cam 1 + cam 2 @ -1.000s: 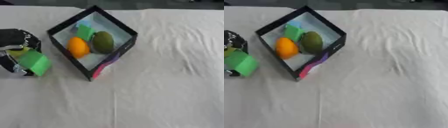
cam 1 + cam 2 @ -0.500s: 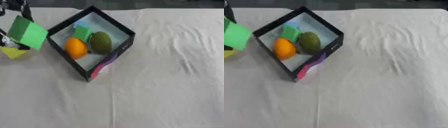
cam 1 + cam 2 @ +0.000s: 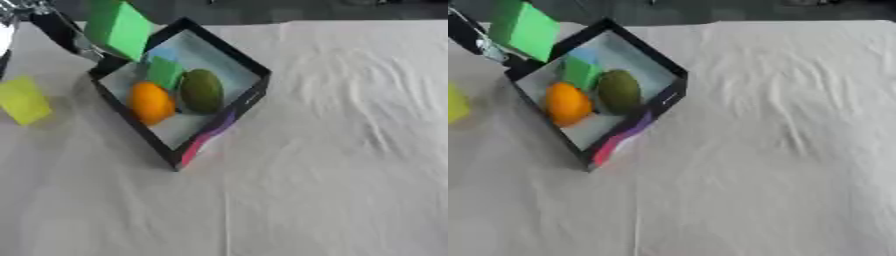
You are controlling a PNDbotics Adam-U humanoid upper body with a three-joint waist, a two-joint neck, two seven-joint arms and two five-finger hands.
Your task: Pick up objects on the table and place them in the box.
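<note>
A bright green block hangs in the air over the far left corner of the black box. My left hand comes in from the upper left, its dark fingers curled on the block's left side. Inside the box lie an orange fruit, a dark green fruit, a smaller green block and something pale blue behind it. A yellow block sits on the cloth to the left of the box. My right hand shows in no view.
A white, wrinkled cloth covers the table, with broad open room to the right of the box and in front of it. The table's far edge runs along the top of the view.
My left hand has risen from the cloth at the left and carried the green block up and right, to over the box's far left corner. The yellow block stays behind on the cloth.
</note>
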